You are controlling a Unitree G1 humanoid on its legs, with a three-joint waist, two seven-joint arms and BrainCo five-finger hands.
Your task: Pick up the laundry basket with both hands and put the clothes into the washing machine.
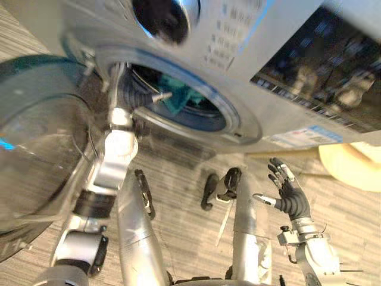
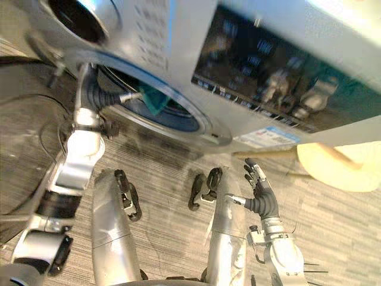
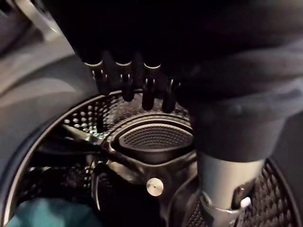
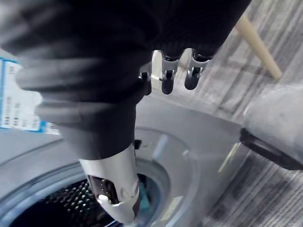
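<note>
the left robot hand (image 3: 147, 92) is being held in the mouth of the washing machine (image 1: 268, 53), facing the drum (image 3: 94, 118), fingers straight and nothing being gripped. a teal garment (image 1: 178, 98) is lying in the drum, just beside that hand. the right robot hand (image 1: 289, 193) is being held in the air below the machine's front, over the floor (image 1: 351, 226), fingers spread wide and empty. the round door (image 1: 41, 149) is standing open on the robot's left.
</note>
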